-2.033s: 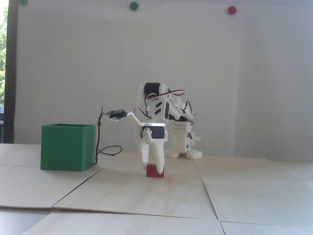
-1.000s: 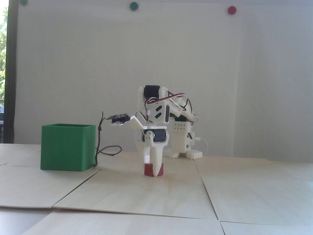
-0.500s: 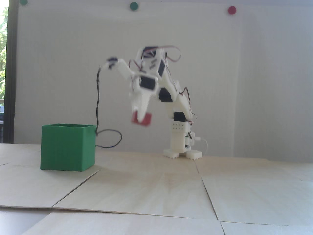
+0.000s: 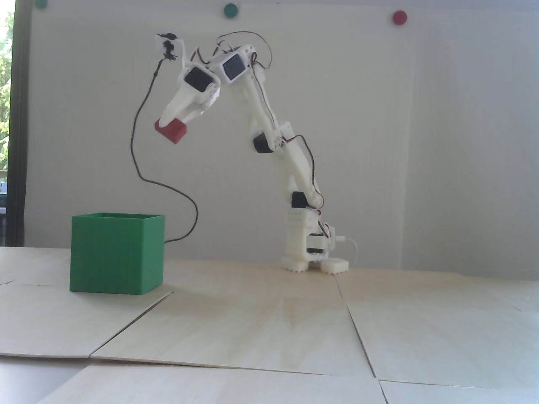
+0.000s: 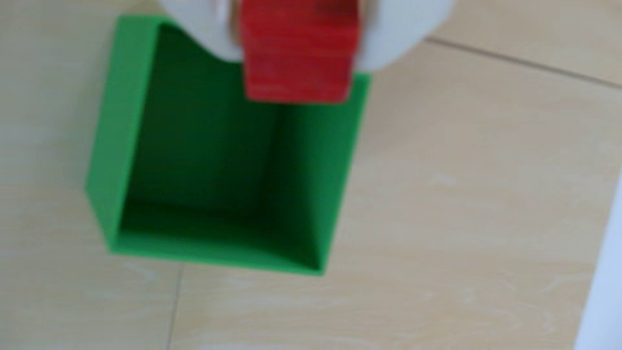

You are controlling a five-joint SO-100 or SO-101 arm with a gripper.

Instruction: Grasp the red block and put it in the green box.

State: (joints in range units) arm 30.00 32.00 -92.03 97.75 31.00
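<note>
Gripper (image 4: 168,122) clamps the red block (image 4: 170,131), its fingers cut off at the wrist view's blurred top edge; matte, tilted, the block hangs high above the green box (image 4: 116,252).

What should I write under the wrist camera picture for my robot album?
The gripper holds the red block above the open, empty green box.
</note>
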